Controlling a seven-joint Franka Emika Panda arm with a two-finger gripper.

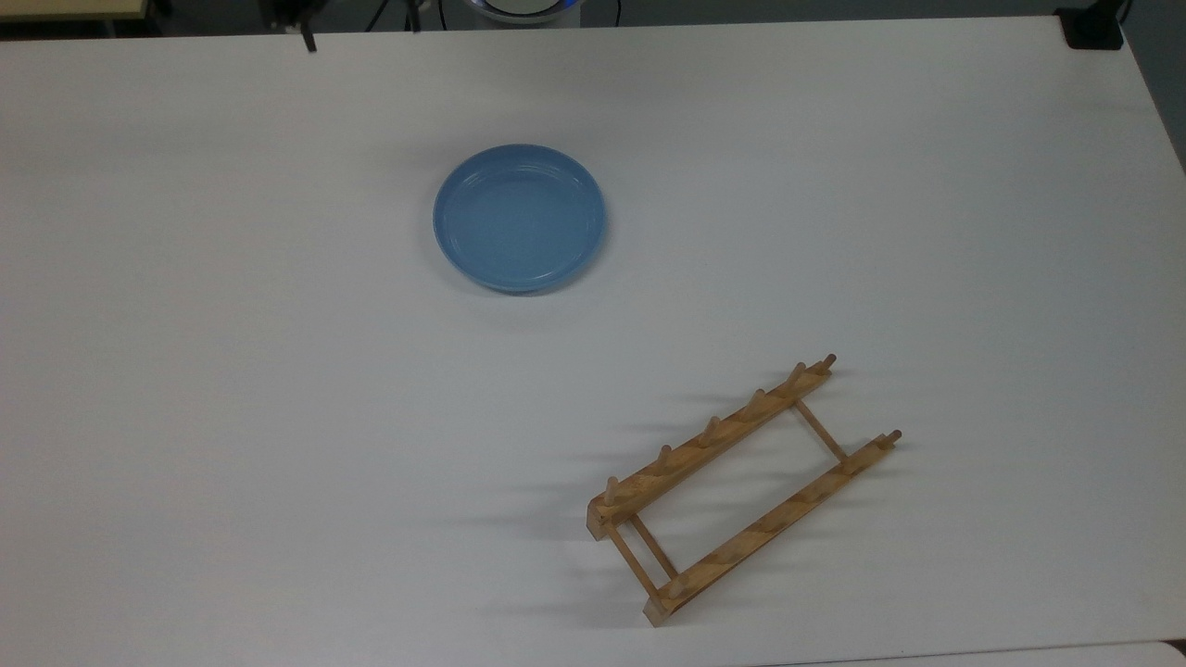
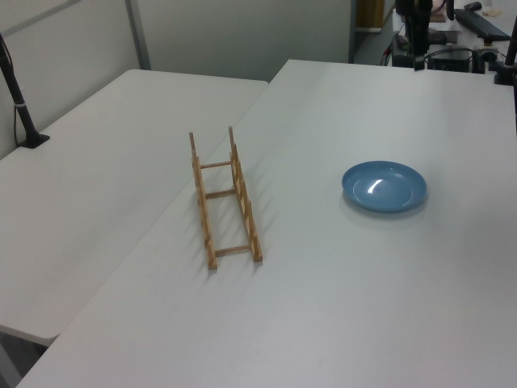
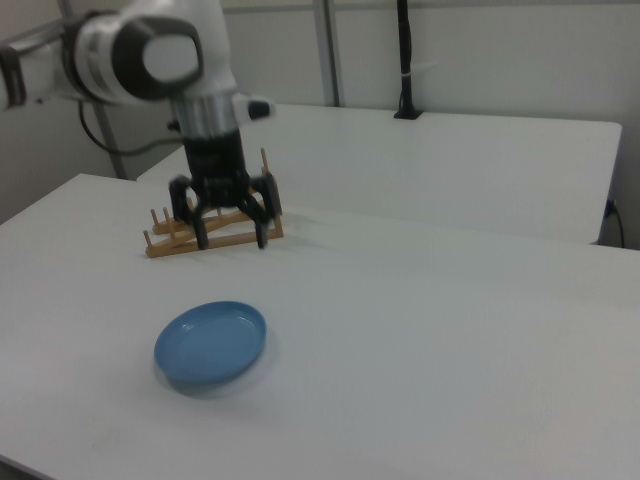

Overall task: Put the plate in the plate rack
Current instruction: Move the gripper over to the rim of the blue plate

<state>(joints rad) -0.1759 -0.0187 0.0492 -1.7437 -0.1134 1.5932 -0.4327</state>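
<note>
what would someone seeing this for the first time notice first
Most striking is the light-blue plate, lying flat and alone on the white table, above centre in the top view. Next is the wooden plate rack, standing empty toward the top view's lower right, well apart from the plate. In the right view, the robot's gripper hangs open above the table, in front of the rack and beyond the plate.
</note>
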